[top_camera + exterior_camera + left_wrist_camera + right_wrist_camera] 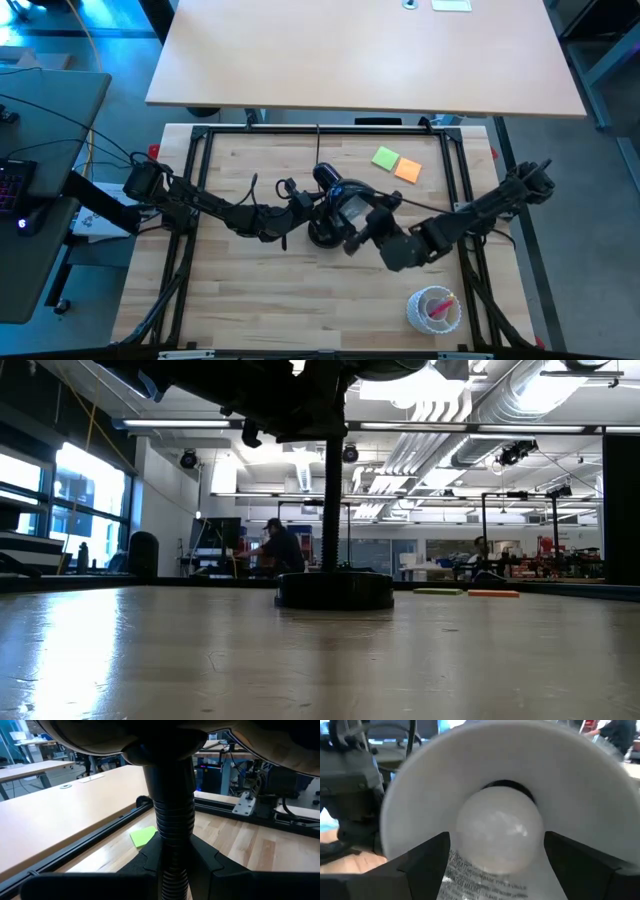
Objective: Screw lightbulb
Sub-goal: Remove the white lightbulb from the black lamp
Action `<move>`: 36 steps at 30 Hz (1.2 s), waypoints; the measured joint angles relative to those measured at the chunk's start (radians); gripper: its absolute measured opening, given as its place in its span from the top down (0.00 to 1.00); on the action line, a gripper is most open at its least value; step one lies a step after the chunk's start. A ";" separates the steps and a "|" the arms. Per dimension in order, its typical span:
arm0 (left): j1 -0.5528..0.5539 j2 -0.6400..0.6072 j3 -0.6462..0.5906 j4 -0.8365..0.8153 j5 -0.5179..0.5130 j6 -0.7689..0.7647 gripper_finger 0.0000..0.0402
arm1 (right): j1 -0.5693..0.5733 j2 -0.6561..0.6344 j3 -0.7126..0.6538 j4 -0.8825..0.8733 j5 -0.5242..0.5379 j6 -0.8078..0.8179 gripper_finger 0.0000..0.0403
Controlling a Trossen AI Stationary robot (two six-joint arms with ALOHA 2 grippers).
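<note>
A black desk lamp (335,210) stands on its round base (333,590) in the middle of the table. The white lightbulb (495,832) sits in the socket at the middle of the lamp head's white inside (520,755). My right gripper (497,852) comes from the table's right, open, one finger on each side of the bulb's globe. The gaps are very narrow, and I see no touch. My left gripper (177,870) comes from the table's left and is shut on the lamp's ribbed neck (174,820), just below the head. My left gripper pinches the lamp's ribbed flexible neck (175,837) between its two fingers (150,865), below the lamp head. It comes nearly level from the table's left, fingers across the neck. The lamp stands upright on its base on the table.
A green sticky note (385,158) and an orange one (408,170) lie behind the lamp to the right. A clear cup with pink contents (434,308) stands near the front right. A second, light tabletop (360,50) lies beyond the far edge.
</note>
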State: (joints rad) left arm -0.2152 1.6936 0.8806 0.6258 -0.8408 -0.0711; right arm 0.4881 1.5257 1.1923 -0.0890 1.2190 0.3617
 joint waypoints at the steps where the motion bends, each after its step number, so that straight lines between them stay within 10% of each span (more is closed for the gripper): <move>1: 0.000 0.000 0.000 0.000 0.000 -0.001 0.89 | -0.012 0.000 0.000 0.000 -0.020 -0.004 0.20; 10: 0.000 0.000 0.000 0.000 0.002 -0.006 0.89 | -0.071 0.000 0.000 0.023 -0.079 -0.283 0.24; 26: 0.000 0.000 0.000 0.000 0.001 -0.006 0.89 | -0.076 -0.002 0.002 0.017 -0.138 -1.634 0.33; 36: -0.001 0.000 0.001 0.000 0.009 -0.002 0.89 | -0.049 0.000 0.002 -0.031 -0.078 -1.803 0.33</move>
State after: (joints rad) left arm -0.2157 1.6939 0.8818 0.6258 -0.8314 -0.0731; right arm 0.4395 1.5253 1.1946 -0.1203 1.1414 -1.4414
